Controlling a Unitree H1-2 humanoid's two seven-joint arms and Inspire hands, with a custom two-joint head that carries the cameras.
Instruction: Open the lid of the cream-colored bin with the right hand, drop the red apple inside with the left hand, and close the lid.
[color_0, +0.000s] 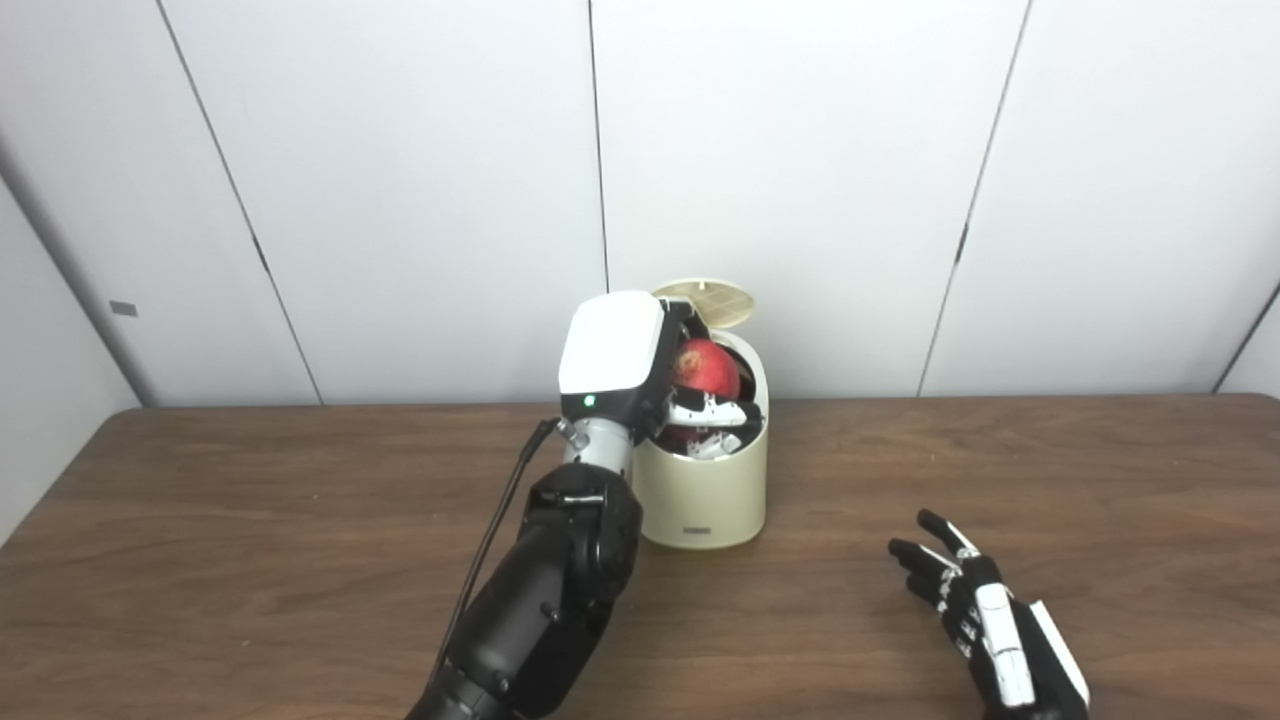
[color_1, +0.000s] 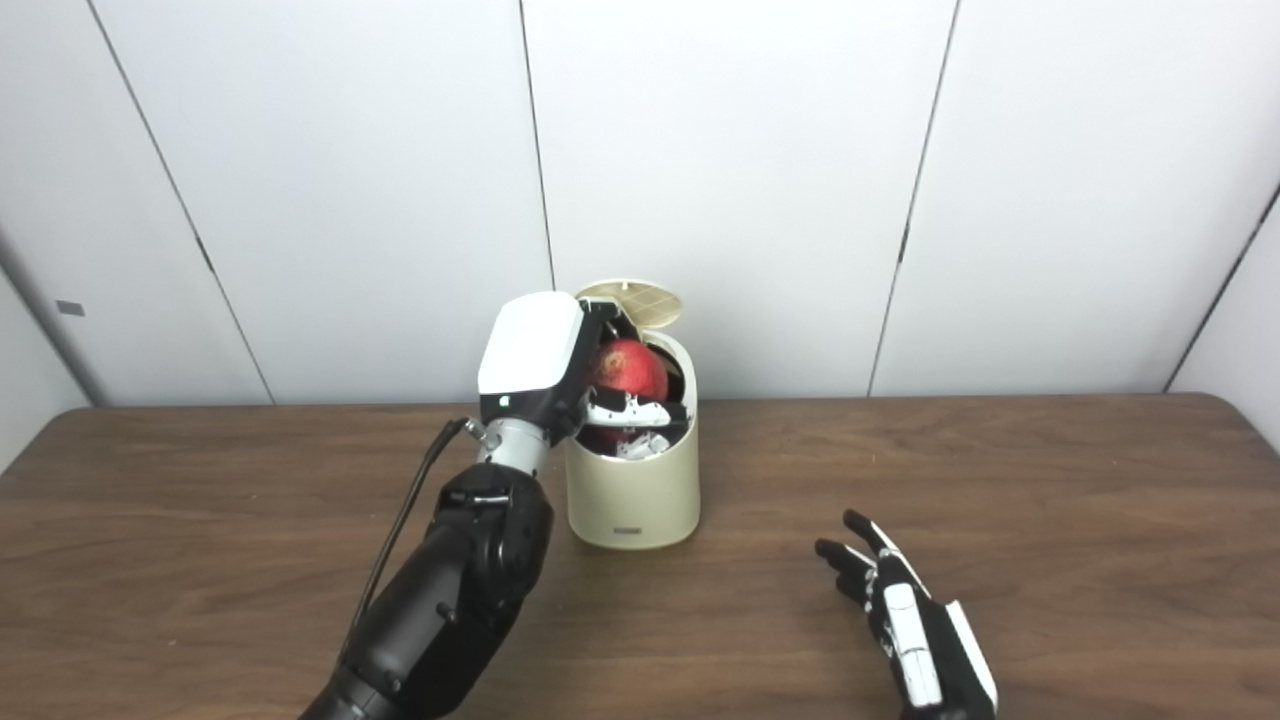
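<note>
Left hand (color_0: 650, 375) is gripping the red apple (color_0: 705, 367) over the open cream bin (color_0: 705, 490) (lid (color_0: 712, 298) up); right hand (color_0: 985, 625) is hovering nearby, fingers apart.

Lighting bright, even, diffuse; source apparently overhead. Soft, faint shadows at base of bin (color_0: 700, 490) on table (color_0: 250, 560). White wall panels (color_0: 800, 150) near overexposed, no hard glare. Focus adequate; slight softness, mild compression noise throughout.
</note>
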